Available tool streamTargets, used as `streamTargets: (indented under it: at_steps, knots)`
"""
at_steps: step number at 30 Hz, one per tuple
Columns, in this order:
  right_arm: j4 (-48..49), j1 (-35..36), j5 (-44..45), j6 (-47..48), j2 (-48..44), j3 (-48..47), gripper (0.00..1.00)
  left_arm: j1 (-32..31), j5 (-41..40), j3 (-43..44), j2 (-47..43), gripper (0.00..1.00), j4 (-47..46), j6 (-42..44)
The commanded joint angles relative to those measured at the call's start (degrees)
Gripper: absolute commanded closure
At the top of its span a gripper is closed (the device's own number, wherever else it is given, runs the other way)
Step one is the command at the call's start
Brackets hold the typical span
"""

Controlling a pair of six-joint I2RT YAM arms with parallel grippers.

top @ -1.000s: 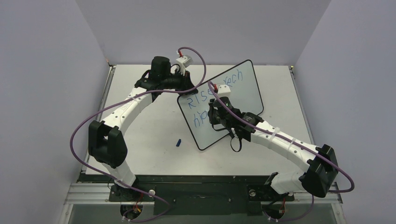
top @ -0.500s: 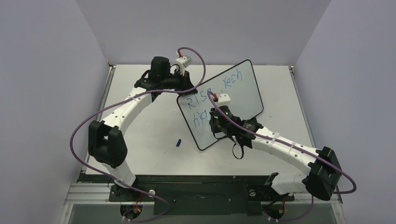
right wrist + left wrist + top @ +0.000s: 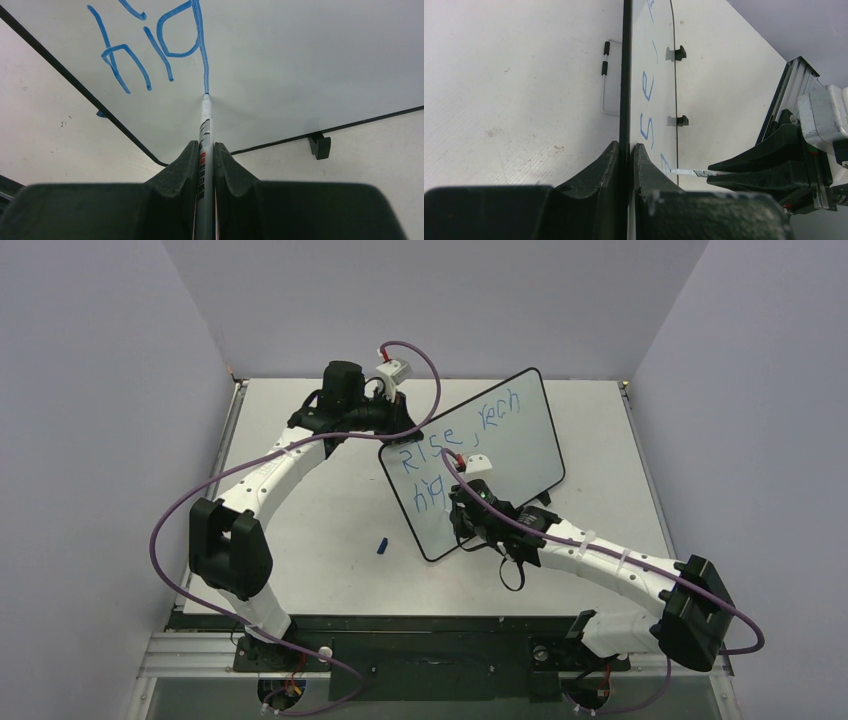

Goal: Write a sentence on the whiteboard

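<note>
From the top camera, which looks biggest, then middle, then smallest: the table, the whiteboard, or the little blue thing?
Largest: table.
Middle: whiteboard.
Smallest: little blue thing, lying on the table beside the whiteboard.

Left gripper (image 3: 626, 146) tight on whiteboard (image 3: 664, 85) edge.

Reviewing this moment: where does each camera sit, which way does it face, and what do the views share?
Top external: above and behind the bases, looking down over the table; shows both arms, with the left tool and right tool at the whiteboard.
Left wrist: on the left arm, sighting along the whiteboard's edge, which the left tool clamps; right tool with the marker at right.
Right wrist: on the right arm, facing the board; right tool grips the marker, tip on the blue writing.
Shared: both wrist views show marker and writing.
</note>
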State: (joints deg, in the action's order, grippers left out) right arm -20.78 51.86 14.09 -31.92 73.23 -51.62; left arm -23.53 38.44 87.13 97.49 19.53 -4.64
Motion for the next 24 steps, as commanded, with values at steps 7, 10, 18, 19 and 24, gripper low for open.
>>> streamTargets:
  at_steps: [7,10,18,19,24]
  knots:
    - [2.2,1.4,-1.2,-0.7,1.7,-4.0,1.0,-0.2,-1.2,0.9,-4.0,1.0,-5.0,3.3]
    - [2.0,1.4,-1.3,-0.5,1.7,-4.8,1.0,-0.2,-1.2,0.8,-4.0,1.0,-5.0,3.4]
    - [0.8,1.4,-0.5,0.0,0.4,-6.5,1.0,-0.2,-1.3,0.9,-4.1,1.0,-4.9,3.5]
    - [0.3,1.4,-0.2,0.0,-0.5,-6.5,1.0,-0.2,-1.3,0.8,-4.1,1.0,-4.9,3.4]
    - [-1.5,1.4,1.4,0.2,-4.6,-7.4,1.0,-0.2,-1.3,0.9,-4.1,1.0,-5.0,3.4]
